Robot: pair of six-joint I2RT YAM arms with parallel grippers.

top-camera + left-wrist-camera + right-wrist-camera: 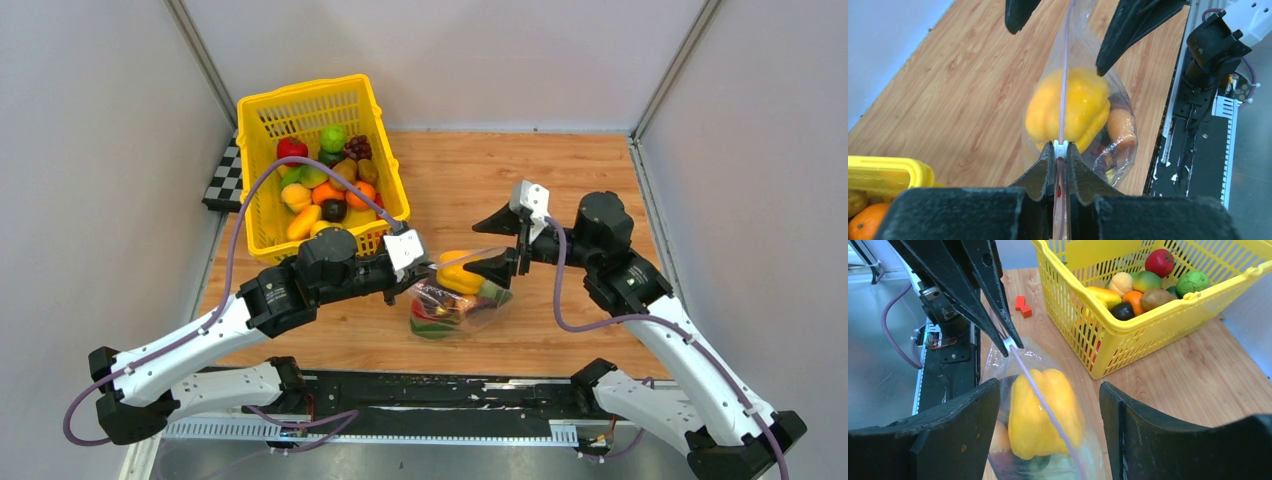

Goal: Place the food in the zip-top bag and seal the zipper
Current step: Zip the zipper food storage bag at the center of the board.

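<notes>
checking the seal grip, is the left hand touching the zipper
Touching. The left wrist view shows the left hand shut on the zipper, with the strip pinched between its fingertips.

a lab cell, by its grey partition walls (100, 150) and checkerboard (226, 181)
</notes>
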